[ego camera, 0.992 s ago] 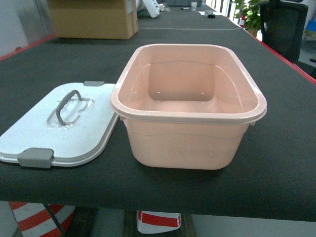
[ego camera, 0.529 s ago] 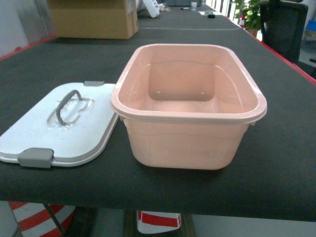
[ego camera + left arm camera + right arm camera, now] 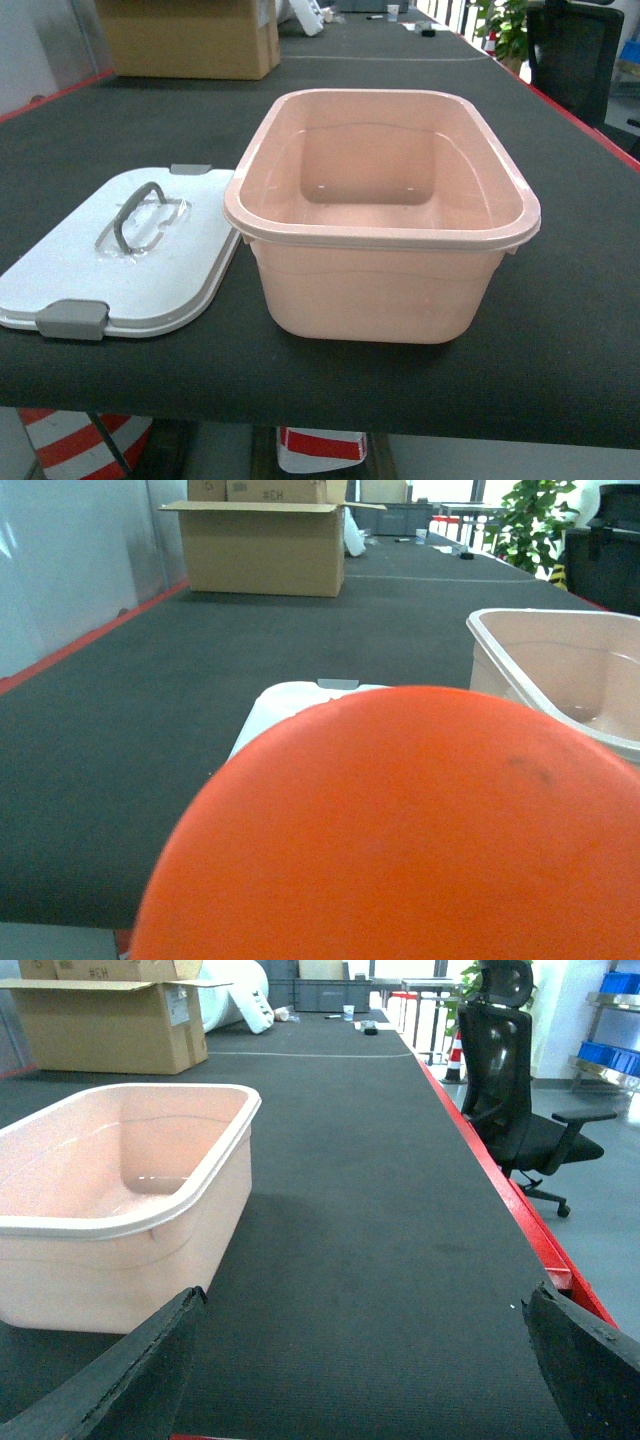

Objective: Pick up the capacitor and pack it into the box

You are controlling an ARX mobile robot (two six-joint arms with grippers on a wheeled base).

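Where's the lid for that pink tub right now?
In the head view the white lid lies flat on the dark table, left of the open box, its far right corner touching the box's side.

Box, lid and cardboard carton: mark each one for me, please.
Box (image 3: 380, 238): head view, near rim.
Lid (image 3: 70, 262): head view, flat white top left of the handle.
Carton (image 3: 185, 45): head view, front face.

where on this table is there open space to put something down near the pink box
Bare black mat lies right of the box, out to the red table edge, and behind it toward the cardboard carton. The box's inside is also empty. Left is crowded: the lid sits against the box there.
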